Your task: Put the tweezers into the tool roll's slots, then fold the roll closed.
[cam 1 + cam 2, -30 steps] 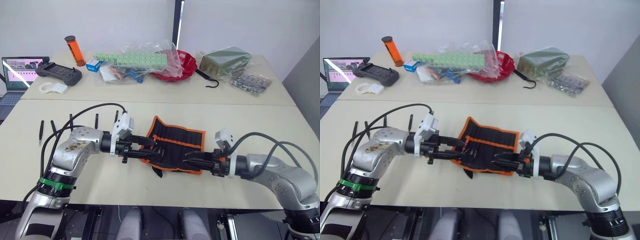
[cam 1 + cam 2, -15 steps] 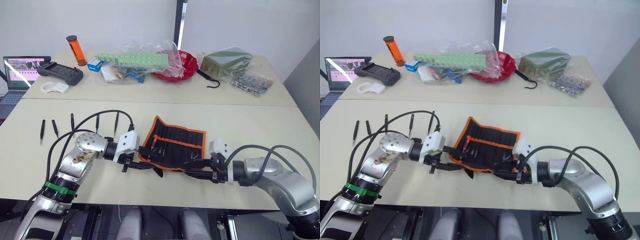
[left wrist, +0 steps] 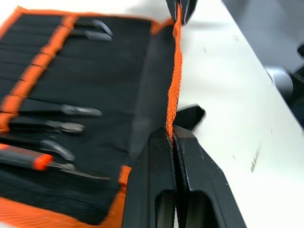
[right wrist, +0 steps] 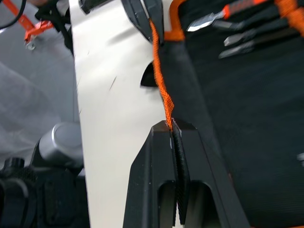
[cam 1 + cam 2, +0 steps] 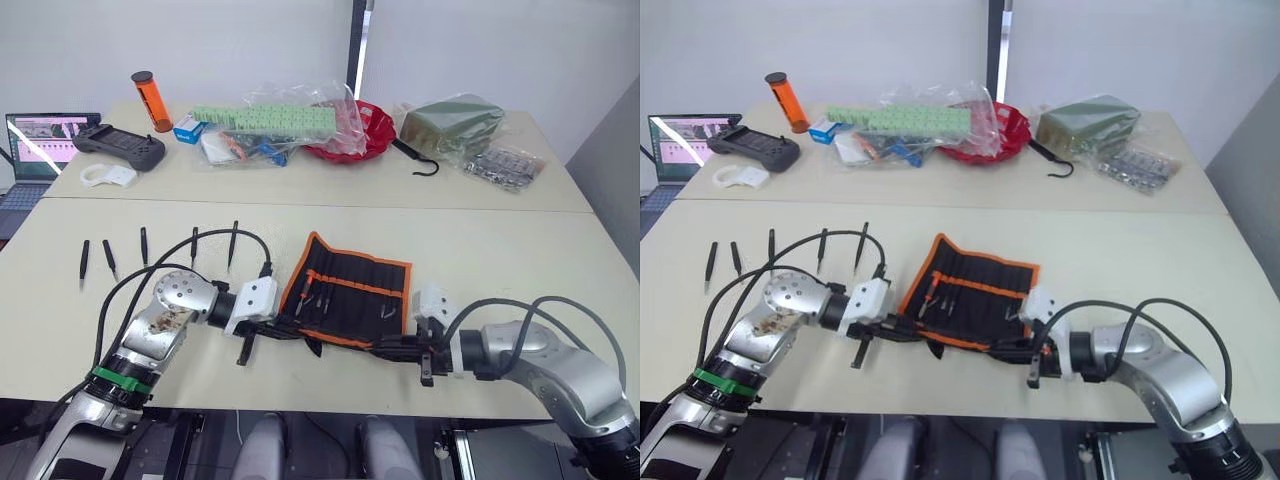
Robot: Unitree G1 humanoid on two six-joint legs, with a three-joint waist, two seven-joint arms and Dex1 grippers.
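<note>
The tool roll (image 5: 350, 288) lies open on the near table, black with orange edging, and a few tools sit in its slots (image 3: 57, 114). My left gripper (image 5: 291, 331) is shut on the roll's near orange edge (image 3: 173, 95) at the left corner. My right gripper (image 5: 386, 346) is shut on the same edge (image 4: 162, 90) near the right corner. The edge is lifted slightly between them. The roll's black strap (image 3: 190, 115) pokes out under it. Several black tweezers (image 5: 144, 244) lie in a row on the table, left of the roll.
The far table holds a red tray (image 5: 362, 131) under plastic bags, a black hook (image 5: 420, 160), an orange cylinder (image 5: 150, 100), a black controller (image 5: 118, 147), a laptop (image 5: 35, 140) and a bagged green box (image 5: 450, 122). A seam (image 5: 400, 207) joins the two tables.
Both grippers have gone from open to shut, pinching the roll's near orange edge. Both arms have drawn nearer the table's front edge.
</note>
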